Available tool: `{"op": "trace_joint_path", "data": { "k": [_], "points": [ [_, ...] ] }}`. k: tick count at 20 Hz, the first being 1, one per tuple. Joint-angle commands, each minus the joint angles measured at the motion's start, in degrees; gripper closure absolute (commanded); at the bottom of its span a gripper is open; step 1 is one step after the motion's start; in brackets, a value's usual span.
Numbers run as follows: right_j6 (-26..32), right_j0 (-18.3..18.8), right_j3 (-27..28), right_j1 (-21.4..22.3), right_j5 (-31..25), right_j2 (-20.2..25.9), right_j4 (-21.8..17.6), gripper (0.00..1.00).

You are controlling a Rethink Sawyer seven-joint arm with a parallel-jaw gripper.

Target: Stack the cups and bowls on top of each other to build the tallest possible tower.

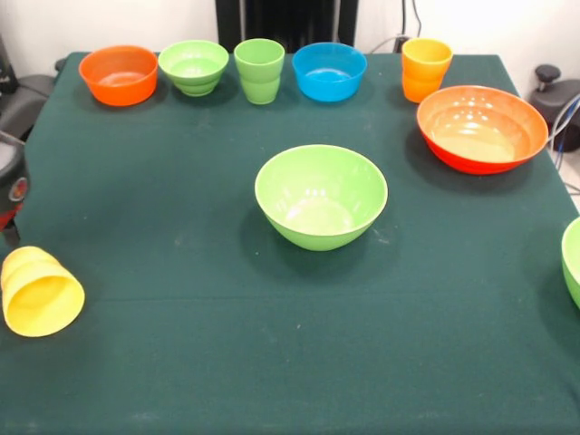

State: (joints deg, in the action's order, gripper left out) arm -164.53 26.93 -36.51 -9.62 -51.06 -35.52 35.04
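1. Glossy plastic pieces sit on a table (181, 272) under dark green cloth.
2. Far row, left to right: small orange bowl (119, 74), small green bowl (194, 66), green cup (259, 70), blue bowl (329, 71), orange-yellow cup (426, 68).
3. A large green bowl (321, 196) stands mid-table; a large orange-red bowl (482, 128) far right.
4. A yellow cup (39, 292) lies tipped near left.
5. Another green bowl (573, 261) is cut by the right edge.
6. The hand is partly in sight at the left edge.

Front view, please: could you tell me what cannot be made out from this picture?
- Arm and tool: only partly in view at the left edge; the dark pedestal shows at the top edge.
- Another green bowl: cut off by the right edge.
- Purple bowl: nowhere in this view.
- Tipped yellow cup: its base faces away.
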Motion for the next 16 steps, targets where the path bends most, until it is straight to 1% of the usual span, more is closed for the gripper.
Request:
{"op": "trace_joint_path", "data": {
  "k": [1,6,8,12,16],
  "points": [
    [-17.4,2.0,6.6,0.2,-10.3,-1.6,3.1,0.00],
    [-15.8,0.9,0.6,5.3,-11.3,-0.4,2.5,0.00],
    [-15.4,0.9,-0.3,6.2,-11.6,-0.2,2.4,0.00],
    [-15.8,0.7,-1.8,6.8,-10.7,-0.2,2.1,0.00],
    [-17.9,0.0,-1.2,5.9,-10.3,-1.0,2.2,0.00]
  ]
}}
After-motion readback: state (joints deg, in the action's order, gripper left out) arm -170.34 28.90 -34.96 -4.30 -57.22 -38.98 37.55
